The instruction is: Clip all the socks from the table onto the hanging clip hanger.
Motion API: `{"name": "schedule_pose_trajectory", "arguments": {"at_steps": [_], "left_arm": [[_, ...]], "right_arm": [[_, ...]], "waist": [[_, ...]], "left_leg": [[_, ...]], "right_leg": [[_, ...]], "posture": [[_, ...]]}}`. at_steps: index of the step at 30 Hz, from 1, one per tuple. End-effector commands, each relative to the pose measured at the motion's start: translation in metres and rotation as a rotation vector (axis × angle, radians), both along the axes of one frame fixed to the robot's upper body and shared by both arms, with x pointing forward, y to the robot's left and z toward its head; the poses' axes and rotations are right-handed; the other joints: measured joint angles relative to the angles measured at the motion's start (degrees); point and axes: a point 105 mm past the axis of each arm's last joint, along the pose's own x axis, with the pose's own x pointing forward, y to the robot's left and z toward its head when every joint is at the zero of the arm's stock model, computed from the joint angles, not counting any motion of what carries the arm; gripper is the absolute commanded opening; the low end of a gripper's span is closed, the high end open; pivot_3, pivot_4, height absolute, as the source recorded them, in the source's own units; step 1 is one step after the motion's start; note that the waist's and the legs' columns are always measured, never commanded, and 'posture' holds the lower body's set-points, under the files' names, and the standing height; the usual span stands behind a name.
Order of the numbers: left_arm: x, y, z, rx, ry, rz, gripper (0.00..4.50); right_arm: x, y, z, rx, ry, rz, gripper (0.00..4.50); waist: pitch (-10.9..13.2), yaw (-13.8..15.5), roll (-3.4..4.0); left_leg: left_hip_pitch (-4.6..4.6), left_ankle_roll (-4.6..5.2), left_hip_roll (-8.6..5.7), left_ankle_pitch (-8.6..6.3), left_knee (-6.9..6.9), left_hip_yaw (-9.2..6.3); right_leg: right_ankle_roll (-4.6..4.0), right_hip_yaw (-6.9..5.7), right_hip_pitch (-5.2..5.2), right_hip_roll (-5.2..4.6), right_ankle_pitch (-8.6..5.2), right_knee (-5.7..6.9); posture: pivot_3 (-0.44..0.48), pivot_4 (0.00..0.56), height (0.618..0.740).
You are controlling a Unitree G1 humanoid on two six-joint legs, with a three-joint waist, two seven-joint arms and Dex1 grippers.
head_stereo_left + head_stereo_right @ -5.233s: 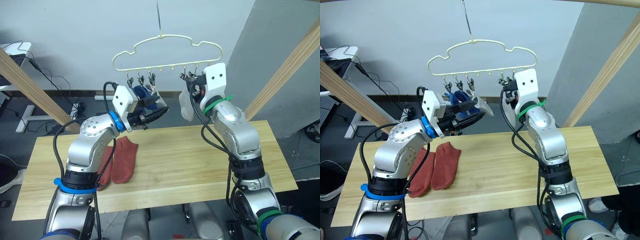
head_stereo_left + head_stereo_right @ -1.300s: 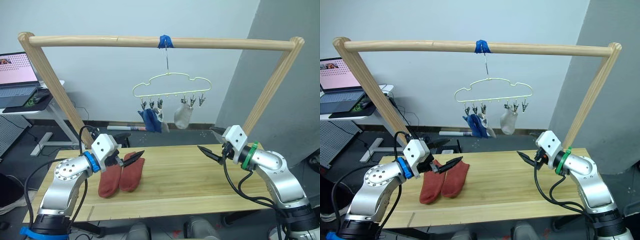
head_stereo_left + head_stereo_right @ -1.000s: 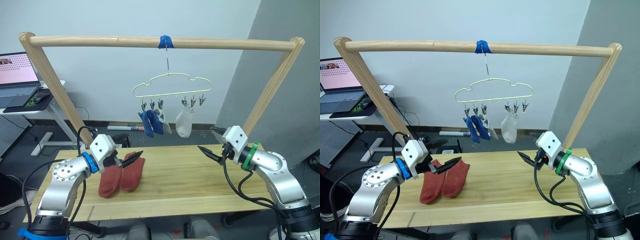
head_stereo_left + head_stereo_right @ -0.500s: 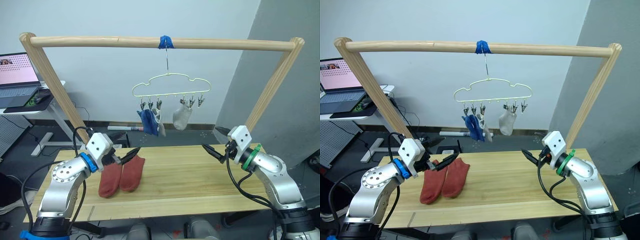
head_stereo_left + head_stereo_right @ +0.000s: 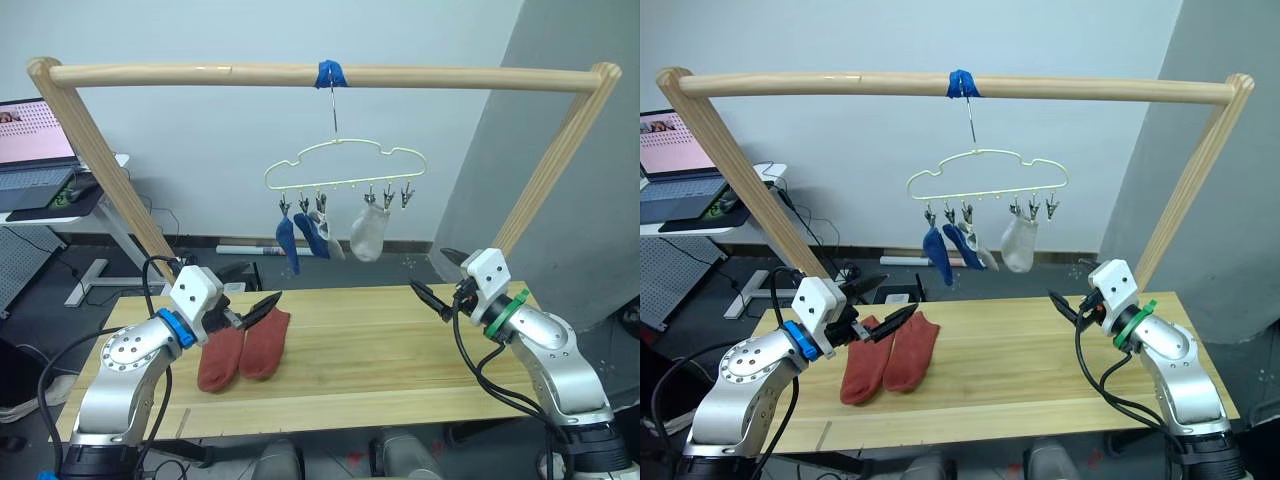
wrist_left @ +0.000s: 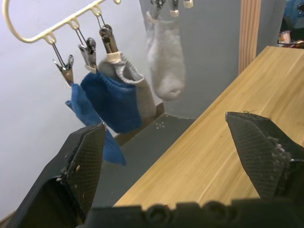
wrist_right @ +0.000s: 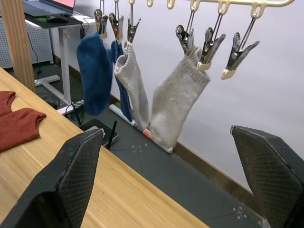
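Observation:
Two rust red socks [image 5: 245, 345] lie side by side on the left part of the pale wood table [image 5: 390, 350]. The clip hanger [image 5: 345, 168] hangs above the table's far edge. Clipped to it are two blue socks [image 5: 290, 240] and two light grey socks [image 5: 368, 232], with the blue ones [image 6: 111, 99] and grey ones [image 7: 175, 102] close in the wrist views. My left gripper [image 5: 894, 298] hovers open well above the red socks, holding nothing. Over the table's right part my right gripper [image 5: 430, 272] stands open and empty, pointing toward the hanger.
A thick round wooden pole frame [image 5: 200, 75] spans the table and carries the hanger's hook. A laptop [image 5: 30, 135] sits on a side desk at the far left. Cables lie on the dark floor behind the table.
The hanger swings a little and the clipped socks sway. The view has shifted a lot. Both arms have moved back from the hanger, with the grippers open.

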Motion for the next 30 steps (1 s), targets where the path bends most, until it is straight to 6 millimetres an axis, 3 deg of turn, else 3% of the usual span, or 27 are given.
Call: {"name": "schedule_pose_trajectory", "arguments": {"at_steps": [1, 7, 13, 27, 30], "left_arm": [[0.003, -0.002, 0.026, -0.007, -0.072, -0.022, 4.47], [0.012, -0.009, 0.044, -0.034, -0.095, -0.062, 4.47], [0.021, -0.025, 0.079, -0.154, -0.158, -0.105, 4.47], [0.022, -0.033, 0.107, -0.130, -0.170, -0.215, 4.47], [0.022, -0.034, 0.109, -0.119, -0.175, -0.229, 4.50]], "right_arm": [[0.000, 0.003, 0.031, 0.023, -0.084, -0.004, 4.50], [-0.001, 0.015, 0.051, 0.063, -0.109, 0.002, 4.50], [0.003, 0.032, 0.071, 0.126, -0.137, 0.009, 4.50], [0.024, 0.055, 0.097, 0.214, -0.171, -0.005, 4.50], [0.026, 0.057, 0.098, 0.229, -0.166, -0.006, 3.91]], "waist": [[0.9, 0.0, -0.02], [3.2, 0.0, -0.06], [5.1, -0.1, -0.20], [6.4, -0.2, -0.43], [6.5, -0.2, -0.43]], "left_leg": [[-0.02, 0.00, 0.00, 0.00, 0.00, -0.01], [-0.18, 0.00, 0.01, 0.00, -0.04, -0.03], [-0.40, 0.01, -0.01, -0.02, -0.14, -0.03], [-0.83, 0.00, 0.00, -0.02, -0.78, -0.03], [-0.83, 0.00, -0.01, -0.02, -0.79, -0.05]], "right_leg": [[0.00, -0.01, -0.01, 0.00, 0.00, 0.00], [-0.01, -0.02, -0.13, 0.00, -0.05, -0.05], [0.17, -0.03, -0.33, -0.02, -0.11, -0.05], [0.23, -0.11, -1.05, -0.02, -0.18, -0.07], [0.23, -0.13, -1.06, -0.02, -0.18, -0.08]], "posture": [[-0.091, 0.166, 0.740], [-0.119, 0.206, 0.740], [-0.140, 0.240, 0.740], [-0.131, 0.250, 0.740], [-0.129, 0.249, 0.740]]}}
